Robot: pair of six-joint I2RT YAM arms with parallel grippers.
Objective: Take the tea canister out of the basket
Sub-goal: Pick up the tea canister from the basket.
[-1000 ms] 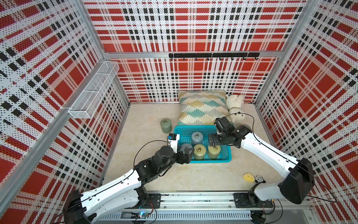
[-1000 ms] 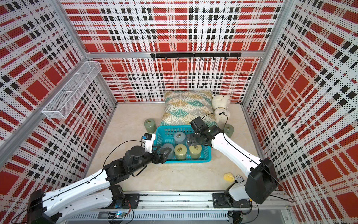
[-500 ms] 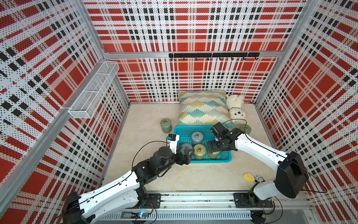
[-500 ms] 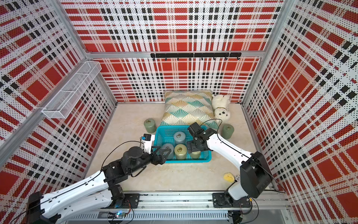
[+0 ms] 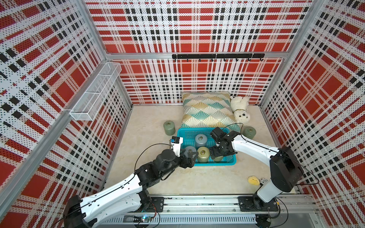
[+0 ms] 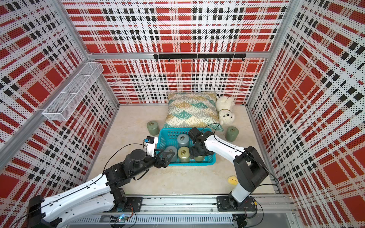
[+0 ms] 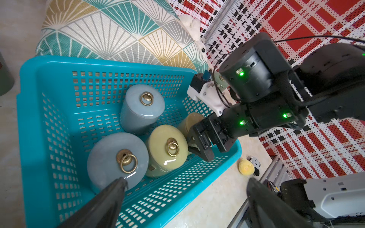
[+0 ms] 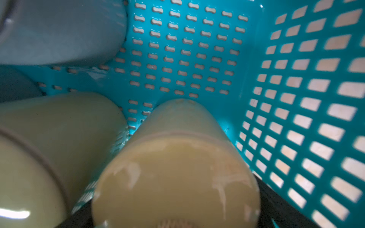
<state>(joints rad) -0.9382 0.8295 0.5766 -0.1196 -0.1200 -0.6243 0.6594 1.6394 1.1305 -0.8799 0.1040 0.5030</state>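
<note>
Yellow tin (image 8: 175, 177) in basket (image 7: 29, 118): hard, slippery; sides to be squeezed. Right gripper (image 7: 197, 142) open around it, left gripper (image 5: 190, 157) open.

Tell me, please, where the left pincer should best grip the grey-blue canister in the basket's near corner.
Probably take the grey-blue canister across its round top edge, coming straight down: it stands upright, and the basket wall and the yellow-green canister crowd its sides, leaving only the top free.

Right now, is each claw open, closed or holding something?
Left claw: open, empty, by the front grey-blue canister.
Right claw: open, straddling the rightmost yellow-green canister, not gripping it yet.
</note>
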